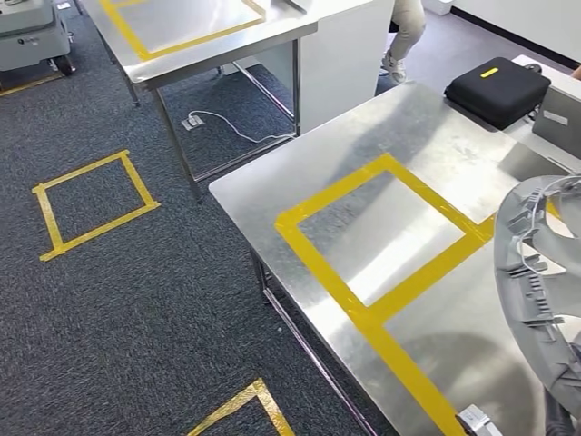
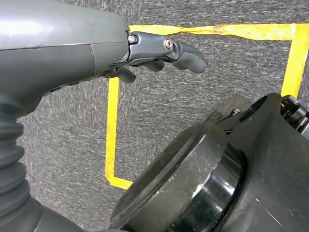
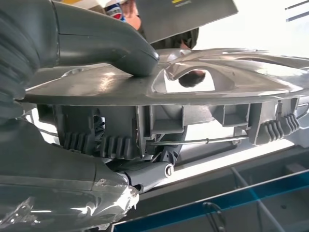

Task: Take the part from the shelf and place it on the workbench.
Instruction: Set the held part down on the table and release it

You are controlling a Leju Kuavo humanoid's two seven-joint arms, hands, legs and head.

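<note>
The right hand (image 3: 109,111) grips the grey part (image 1: 541,291), a ribbed ring with cutouts, held above the steel workbench (image 1: 411,163) near its yellow tape (image 1: 384,309). The left hand (image 2: 146,53) hangs empty over carpet, fingers loosely curled. A black case (image 1: 497,89) lies on the bench's far side.

Left robot hand (image 2: 109,53): smooth grey shell over the back, ribbed grey bellows cover at the wrist, dark slim fingers (image 2: 188,55) with silver screw heads at the pivots. Right robot hand (image 3: 91,111): thick matte grey thumb (image 3: 109,43), same ribbed cover, dark finger with a silver screw, crinkled clear film on the lower shell
</note>
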